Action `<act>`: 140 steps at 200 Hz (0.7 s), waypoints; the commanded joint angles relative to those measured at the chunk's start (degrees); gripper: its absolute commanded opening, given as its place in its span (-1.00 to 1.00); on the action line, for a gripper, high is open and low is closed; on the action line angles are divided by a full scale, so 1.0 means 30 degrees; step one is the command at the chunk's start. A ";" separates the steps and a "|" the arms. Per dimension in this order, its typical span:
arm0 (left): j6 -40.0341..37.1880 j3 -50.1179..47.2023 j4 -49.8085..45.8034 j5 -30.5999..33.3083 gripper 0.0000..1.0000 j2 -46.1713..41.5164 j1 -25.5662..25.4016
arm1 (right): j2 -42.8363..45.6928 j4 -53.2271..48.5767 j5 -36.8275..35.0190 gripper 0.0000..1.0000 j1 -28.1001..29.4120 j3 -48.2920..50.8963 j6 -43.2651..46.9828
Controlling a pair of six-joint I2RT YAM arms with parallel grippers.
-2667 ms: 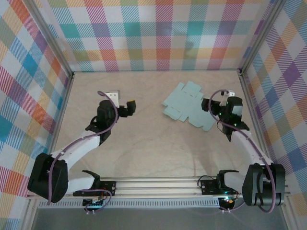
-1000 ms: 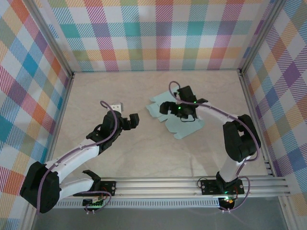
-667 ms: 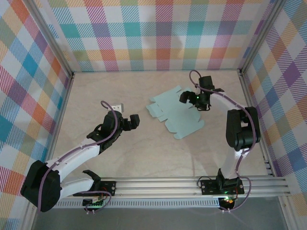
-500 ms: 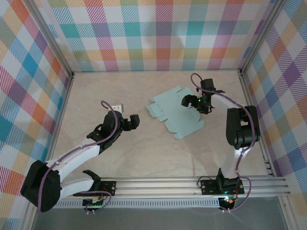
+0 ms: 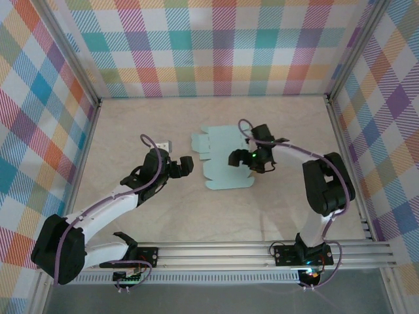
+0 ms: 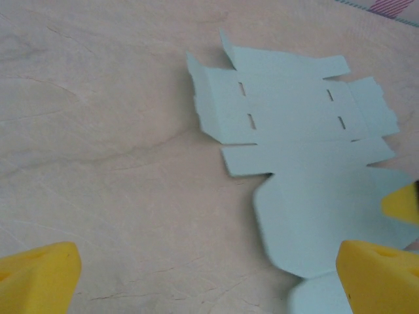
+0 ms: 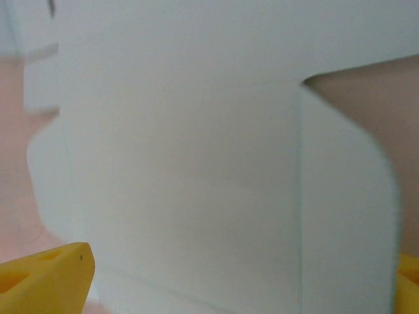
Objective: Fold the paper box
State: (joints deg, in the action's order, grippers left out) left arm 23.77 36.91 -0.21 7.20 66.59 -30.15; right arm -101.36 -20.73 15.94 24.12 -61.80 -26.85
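**Paper box.** The paper box (image 5: pixel 219 169) is a flat, pale blue die-cut sheet, unfolded. It lies on the beige table (image 5: pixel 131 124) a little right of centre. In the left wrist view the sheet (image 6: pixel 294 150) shows slots, side tabs and a rounded flap, all lying flat or nearly so.

**Left arm.** It reaches from its base at the near left, diagonally up and to the right, with the forearm low over the table. The left gripper (image 5: pixel 188 164) points at the sheet's left edge, close beside it but apart from it. Its yellow fingers (image 6: pixel 39 278) stand wide apart with nothing between them except bare table and the near corner of the card.

**Right arm.** The upper link rises from the near right base. The elbow is bent at the right side and the forearm runs back leftward, so the right gripper (image 5: pixel 237 157) sits over the right part of the sheet, pointing down. In the right wrist view the card (image 7: pixel 196 163) lies close beneath. The fingers (image 7: pixel 42 278) are spread to either edge of the view, clamping nothing. That view is blurred, so it cannot be told whether the tips touch the card.
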 commanded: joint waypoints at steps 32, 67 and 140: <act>0.1229 0.1256 -0.1118 -0.0913 1.00 0.0494 0.0265 | 0.1992 0.1468 -0.2169 0.92 0.1463 0.1520 -0.2431; 0.1496 0.2605 -0.0974 -0.1778 1.00 0.2205 0.0262 | 0.4100 0.2360 -0.3831 0.96 0.0393 0.2984 -0.3502; 0.1152 0.3923 -0.0510 -0.2373 1.00 0.4172 0.0273 | 0.0563 0.5813 0.0422 0.31 -0.3527 0.1367 -0.4985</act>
State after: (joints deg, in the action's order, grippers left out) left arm 27.66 47.13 -2.68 0.86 79.29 -29.85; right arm -95.33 -8.12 12.23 14.87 -54.72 -39.94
